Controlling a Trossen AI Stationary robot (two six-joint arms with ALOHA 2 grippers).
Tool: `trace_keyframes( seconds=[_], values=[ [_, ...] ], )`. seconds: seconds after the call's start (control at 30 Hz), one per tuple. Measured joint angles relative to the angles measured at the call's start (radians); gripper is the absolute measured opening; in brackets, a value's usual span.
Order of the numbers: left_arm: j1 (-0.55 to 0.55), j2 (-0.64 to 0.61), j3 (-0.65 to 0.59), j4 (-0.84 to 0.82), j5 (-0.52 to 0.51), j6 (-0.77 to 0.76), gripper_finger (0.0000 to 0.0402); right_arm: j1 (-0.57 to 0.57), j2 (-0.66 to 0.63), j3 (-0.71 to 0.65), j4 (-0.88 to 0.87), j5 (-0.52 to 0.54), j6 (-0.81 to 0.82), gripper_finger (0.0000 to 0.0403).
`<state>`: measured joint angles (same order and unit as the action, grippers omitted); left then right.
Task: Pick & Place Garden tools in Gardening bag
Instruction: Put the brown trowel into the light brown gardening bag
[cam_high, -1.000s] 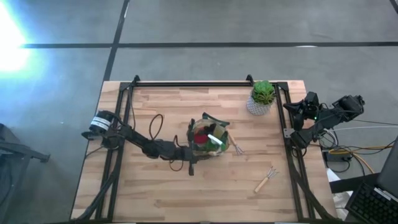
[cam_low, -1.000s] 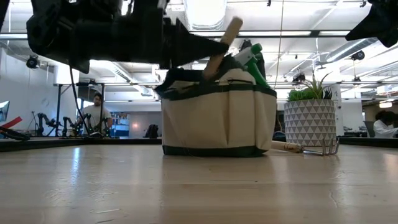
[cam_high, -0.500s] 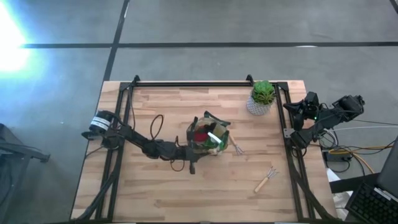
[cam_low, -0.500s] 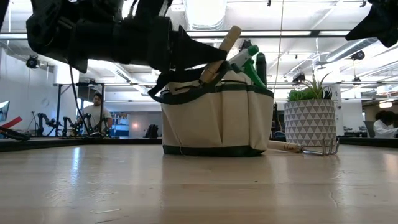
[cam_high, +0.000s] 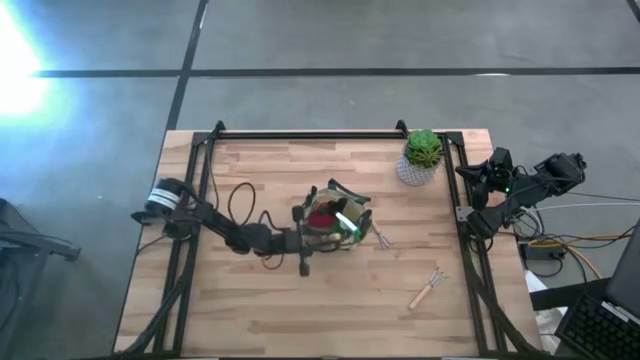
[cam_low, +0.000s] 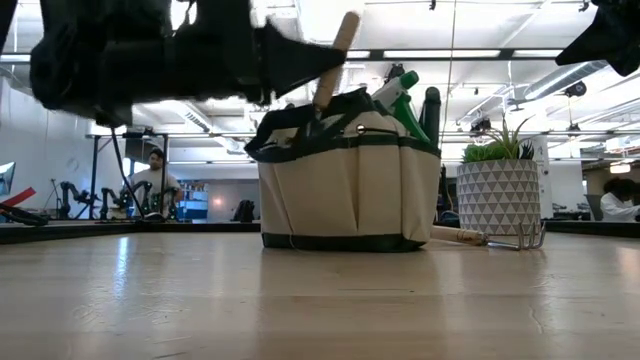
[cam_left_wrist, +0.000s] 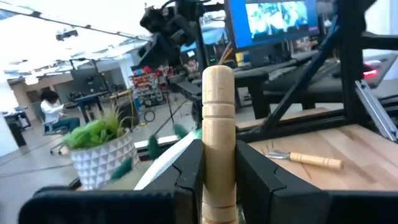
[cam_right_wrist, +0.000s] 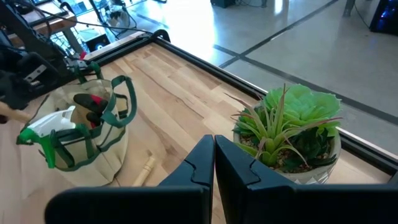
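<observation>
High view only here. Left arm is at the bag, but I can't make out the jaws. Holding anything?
Observer: Yes. The left wrist view shows the left gripper shut on a wooden handle, one jaw on each side.
Operator: Is the handle upright?
Observer: Nearly. In the low view it leans a little, and its top end stands above the rim of the gardening bag.
Operator: Right arm?
Observer: The right gripper has its jaws shut on nothing and faces the potted plant.
</observation>
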<state>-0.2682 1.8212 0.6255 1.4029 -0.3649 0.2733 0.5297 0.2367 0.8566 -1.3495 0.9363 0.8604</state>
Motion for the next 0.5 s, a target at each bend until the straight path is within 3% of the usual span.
trace_keyframes(
  seconds=[0.13,0.5],
  values=[
    [0.011,0.034,-0.057,0.144,-0.005,-0.015,0.0069,0.000,0.000,0.000,0.000,0.000,0.000,0.0008],
    [0.027,0.049,-0.063,0.131,0.016,0.001,0.0069,0.000,0.000,0.000,0.000,0.000,0.000,0.0008]
  ],
)
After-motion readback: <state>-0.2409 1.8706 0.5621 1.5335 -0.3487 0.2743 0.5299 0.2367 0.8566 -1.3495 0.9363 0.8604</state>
